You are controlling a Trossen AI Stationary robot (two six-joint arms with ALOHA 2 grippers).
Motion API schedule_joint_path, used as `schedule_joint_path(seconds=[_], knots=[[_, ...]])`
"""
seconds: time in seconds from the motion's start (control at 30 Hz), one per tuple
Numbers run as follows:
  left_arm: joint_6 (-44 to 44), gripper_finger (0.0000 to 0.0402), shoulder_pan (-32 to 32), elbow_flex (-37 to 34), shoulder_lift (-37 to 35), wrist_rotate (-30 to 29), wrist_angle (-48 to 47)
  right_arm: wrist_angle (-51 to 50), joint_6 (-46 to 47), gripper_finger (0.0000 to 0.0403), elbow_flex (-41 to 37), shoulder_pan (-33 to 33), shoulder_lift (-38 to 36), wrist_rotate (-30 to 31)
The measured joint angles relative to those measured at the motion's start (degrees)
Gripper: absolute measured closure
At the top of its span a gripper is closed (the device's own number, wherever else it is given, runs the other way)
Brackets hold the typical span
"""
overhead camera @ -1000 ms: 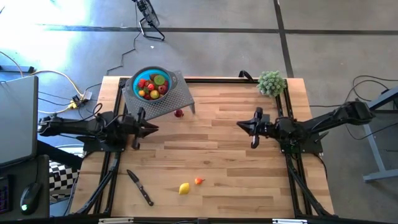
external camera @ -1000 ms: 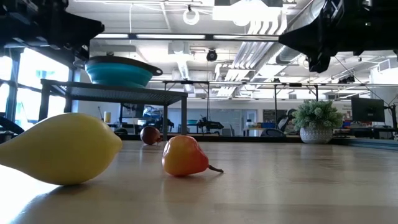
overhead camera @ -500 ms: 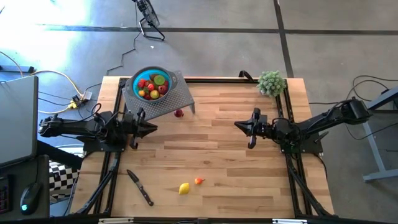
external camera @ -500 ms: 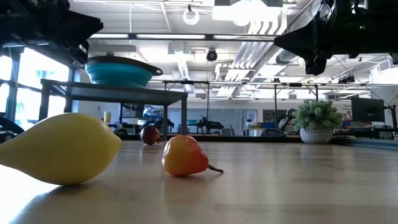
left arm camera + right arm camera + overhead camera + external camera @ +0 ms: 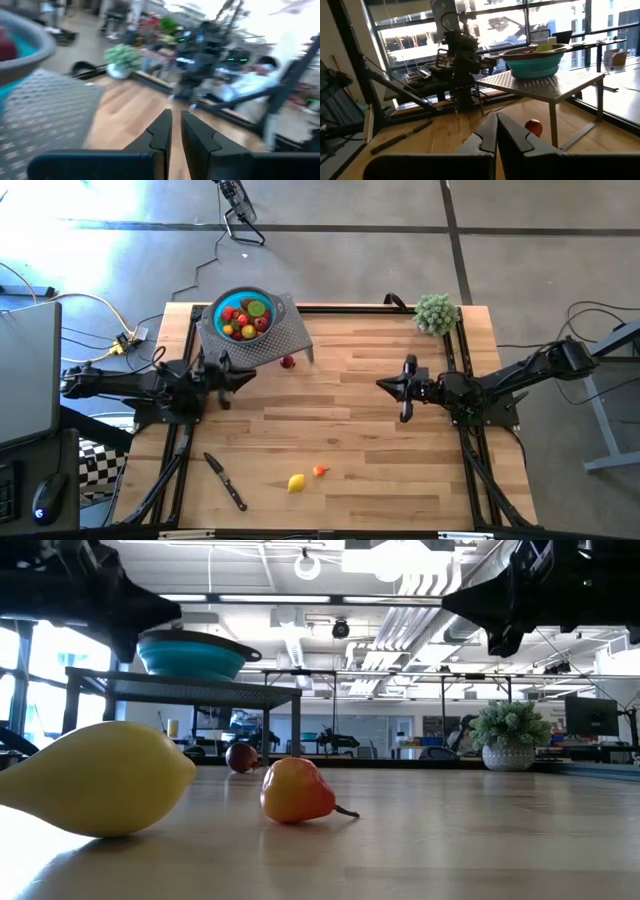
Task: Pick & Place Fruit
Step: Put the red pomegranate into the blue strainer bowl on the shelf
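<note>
The left wrist view is smearing badly: the teal bowl (image 5: 22, 47) is running off the frame's edge, only a slice of rim and a dark red blur inside it showing, and the room behind is blurring past any reading. In the low view the yellow fruit (image 5: 100, 778) is getting clipped at the frame's edge, and both arms are showing only as dark shapes cut off along the top. The bowl's contents are sitting hidden behind its wall there. From above, the fruits in the bowl (image 5: 244, 318) are showing clearly in red, green and yellow. The maroon fruit (image 5: 288, 362) is half tucking under the perforated stand (image 5: 285, 338).
</note>
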Motion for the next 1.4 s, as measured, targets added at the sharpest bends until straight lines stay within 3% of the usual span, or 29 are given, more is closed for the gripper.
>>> schedule_joint_path(seconds=[0.13,0.27,0.47,0.63,0.8,0.9,1.1,1.4], knots=[[-1.07,0.0364,-3.31,0.0,5.39,-6.53,2.7,-0.15,0.01,0.0401,0.02,-0.01,0.43,-0.64],[-1.27,0.0365,-10.57,0.0,11.98,-16.35,8.14,-0.59,0.01,0.0401,0.02,-0.01,0.43,-1.09],[-2.6,0.0365,-25.86,0.89,21.04,-37.39,12.51,-0.55,0.43,0.0401,0.02,-0.01,0.43,-3.2],[-4.11,0.0365,-38.29,6.29,31.78,-54.85,12.69,-1.23,0.57,0.04,0.02,0.01,0.45,-5.15],[-6.36,0.0365,-44.58,12.98,43.94,-68.19,12.81,-3.66,2.94,0.04,0.02,0.01,0.43,-5.43],[-10.47,0.0365,-45.44,16.08,50.88,-72.13,12.82,-5.19,4.69,0.04,0.02,0.03,0.45,-5.65],[-18.56,0.0365,-45.27,22.4,64.6,-73.96,12.8,-5.64,5.04,0.04,0.02,0.86,0.46,-8.78],[-20.96,0.0365,-43.34,35.04,81.78,-75.92,13.28,-6.67,4.67,0.04,0.02,3.92,0.46,-9.04]])
